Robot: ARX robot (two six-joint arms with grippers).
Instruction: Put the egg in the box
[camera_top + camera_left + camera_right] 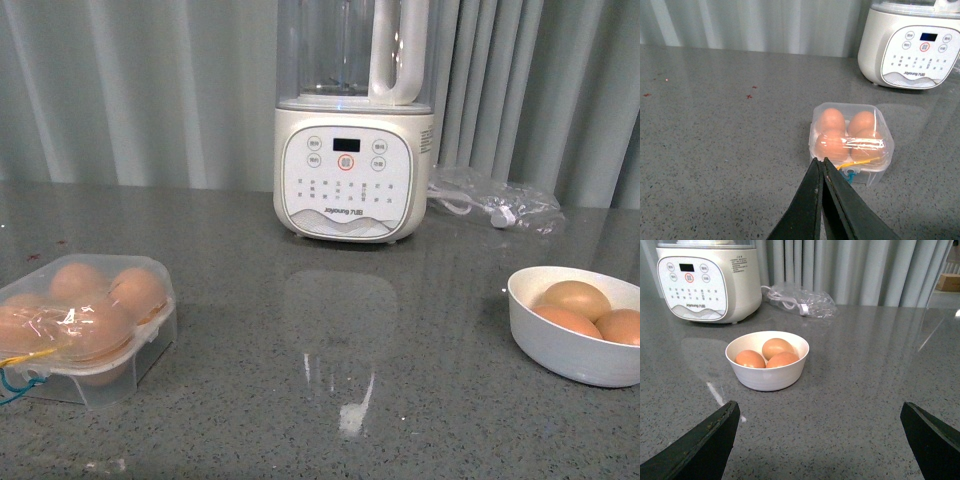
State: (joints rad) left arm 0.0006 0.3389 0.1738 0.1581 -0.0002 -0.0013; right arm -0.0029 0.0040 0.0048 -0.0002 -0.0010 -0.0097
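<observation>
The box (88, 330) sits at the lower left of the front view with its clear lid down and four eggs inside. A blue cord (14, 385) hangs off its left edge. The left gripper (820, 161) is pinched tight with nothing in it, just beside the box. The right gripper (820, 415) is spread wide and holds nothing. Three eggs lie in the white bowl (560, 345) at the right. A white blender (352, 170) stands at the top middle.

A white blender (354, 140) stands behind a white bowl (570, 355) and beside a bagged power cord (492, 203)
</observation>
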